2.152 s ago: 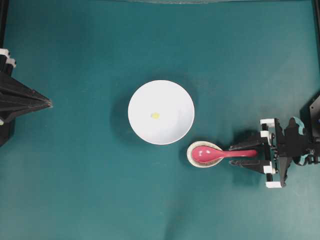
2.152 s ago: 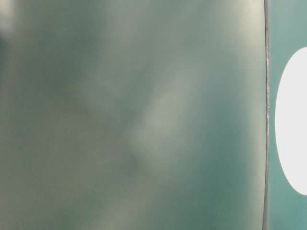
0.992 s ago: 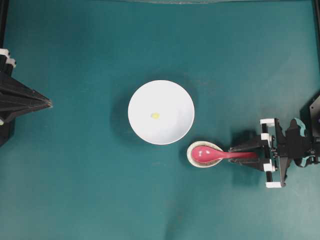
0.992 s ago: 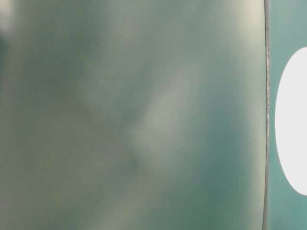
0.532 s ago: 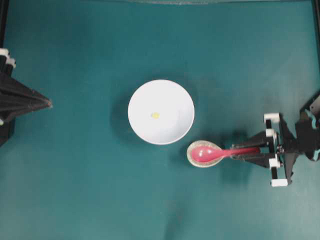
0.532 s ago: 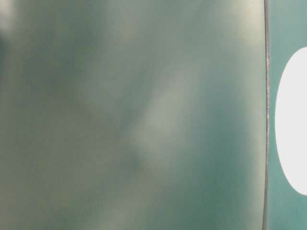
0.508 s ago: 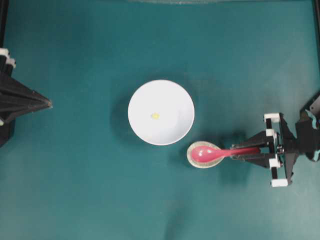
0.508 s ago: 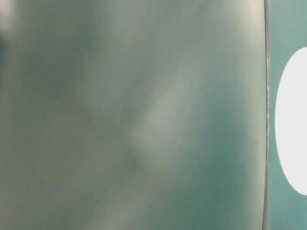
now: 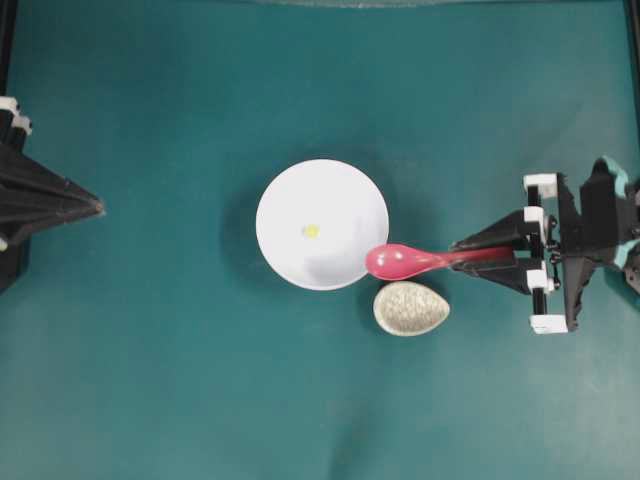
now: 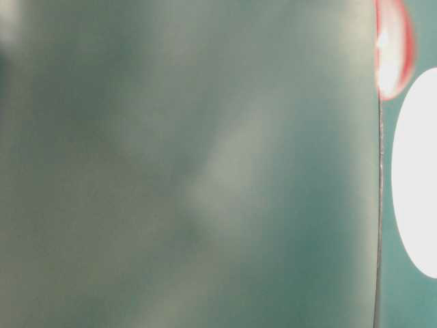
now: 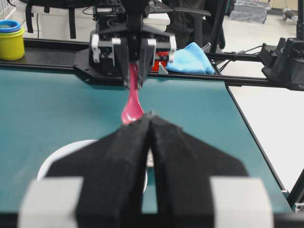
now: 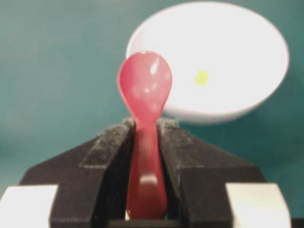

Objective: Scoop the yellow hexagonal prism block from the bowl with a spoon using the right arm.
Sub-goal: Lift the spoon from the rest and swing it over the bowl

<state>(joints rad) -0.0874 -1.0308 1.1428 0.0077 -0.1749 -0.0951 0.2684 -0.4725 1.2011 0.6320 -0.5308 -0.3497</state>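
The white bowl [image 9: 322, 224] sits mid-table with the tiny yellow hexagonal prism block [image 9: 311, 231] inside it, left of centre. My right gripper [image 9: 462, 253] is shut on the handle of the pink-red spoon [image 9: 400, 261], which hangs in the air with its scoop at the bowl's lower right rim. In the right wrist view the spoon [image 12: 145, 90] sticks out between the pads, with the bowl [image 12: 223, 52] and block [image 12: 201, 77] beyond. My left gripper [image 9: 98, 207] rests shut at the far left edge, holding nothing; its jaws meet at the tips.
The speckled egg-shaped spoon rest [image 9: 411, 308] lies bare just below the spoon's scoop, close to the bowl's lower right. In the left wrist view a yellow and blue cup stack [image 11: 11, 38] and a blue cloth [image 11: 190, 59] lie beyond the table's far edge.
My right gripper closed on the spoon's handle, lifted it off the spoon rest and carried it up toward the bowl's rim. The left arm stayed still.
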